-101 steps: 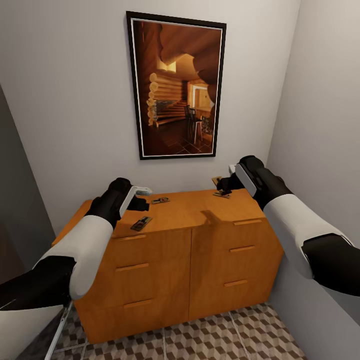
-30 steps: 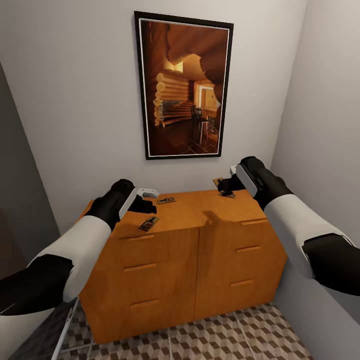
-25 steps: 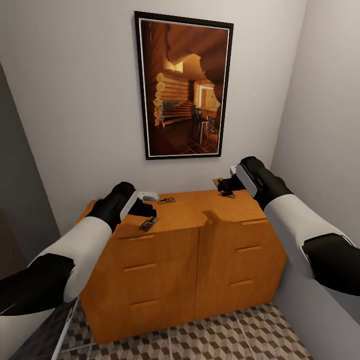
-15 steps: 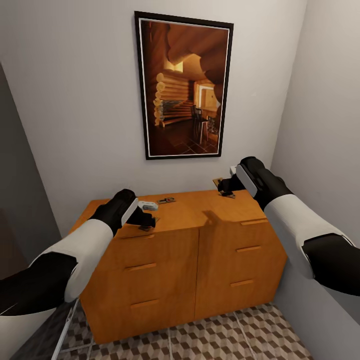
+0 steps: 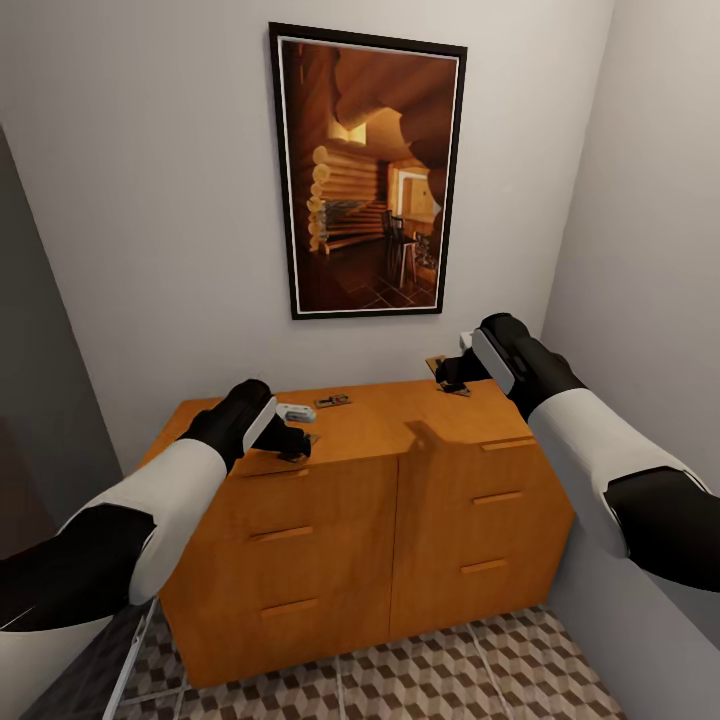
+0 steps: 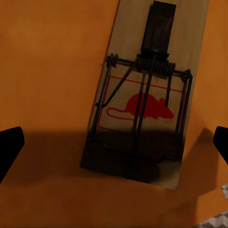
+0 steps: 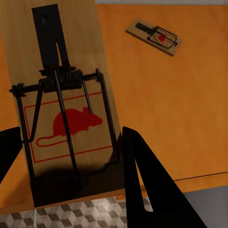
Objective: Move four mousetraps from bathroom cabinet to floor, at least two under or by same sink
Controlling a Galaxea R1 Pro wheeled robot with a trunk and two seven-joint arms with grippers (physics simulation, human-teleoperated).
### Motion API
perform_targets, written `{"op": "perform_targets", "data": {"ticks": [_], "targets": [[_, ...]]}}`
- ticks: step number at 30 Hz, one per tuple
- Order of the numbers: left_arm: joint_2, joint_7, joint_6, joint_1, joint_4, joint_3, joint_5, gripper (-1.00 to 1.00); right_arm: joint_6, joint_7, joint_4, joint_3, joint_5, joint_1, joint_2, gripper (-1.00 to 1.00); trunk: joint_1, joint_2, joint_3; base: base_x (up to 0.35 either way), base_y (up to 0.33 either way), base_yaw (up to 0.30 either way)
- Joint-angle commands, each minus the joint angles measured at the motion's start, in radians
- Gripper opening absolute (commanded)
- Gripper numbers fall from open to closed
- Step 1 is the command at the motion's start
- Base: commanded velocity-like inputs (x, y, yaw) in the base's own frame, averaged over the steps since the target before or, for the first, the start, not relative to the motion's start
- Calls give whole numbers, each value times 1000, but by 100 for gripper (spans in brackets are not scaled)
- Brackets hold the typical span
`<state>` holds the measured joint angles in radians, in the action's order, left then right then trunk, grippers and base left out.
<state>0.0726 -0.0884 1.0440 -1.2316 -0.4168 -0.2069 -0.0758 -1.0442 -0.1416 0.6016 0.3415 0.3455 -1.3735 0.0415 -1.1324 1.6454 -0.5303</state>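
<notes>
While both black grippers hover over the low orange-brown wooden cabinet [image 5: 400, 480], three small brown wooden mousetraps lie on its top.
Left gripper [image 5: 293, 440], at 9 o'clock, spreads wide above one mousetrap [image 6: 145, 102]; right gripper [image 5: 447, 372], at 2 o'clock, clamps another [image 7: 64, 109].

No readable words, brands or numbers anywhere. The only sign is a red mouse silhouette inside a thin red outline, printed on the wooden mousetrap [image 6: 145, 102] under the left wrist camera, on the mousetrap [image 7: 64, 107] under the right wrist camera, and faintly on a farther mousetrap [image 7: 154, 36].
</notes>
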Motion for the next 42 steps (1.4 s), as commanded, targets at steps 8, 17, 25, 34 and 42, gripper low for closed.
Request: {"op": "perform_targets", "data": {"ticks": [8,17,25,34,42], "targets": [[-1,1,3,-1,2,-8,-8,100,-3,-10,1,6,13,-1,1,-100,0,1,-1,0,0,0],[1,1,3,-2,37,-8,-9,-100,-3,-10,1,7,15,-1,1,-100,0,1,-1,0,0,0],[1,1,3,-1,47,-8,-7,-100,-3,-10,1,7,15,-1,0,-100,0,1,-1,0,0,0],[0,-1,3,-2,-62,-9,-4,-100,-3,-10,1,7,15,-1,1,-100,0,1,-1,0,0,0],[-4,-2,3,-1,-471,-1,-13,-100,-3,-9,1,6,13,-1,1,-100,0,1,-1,0,0,0]]}}
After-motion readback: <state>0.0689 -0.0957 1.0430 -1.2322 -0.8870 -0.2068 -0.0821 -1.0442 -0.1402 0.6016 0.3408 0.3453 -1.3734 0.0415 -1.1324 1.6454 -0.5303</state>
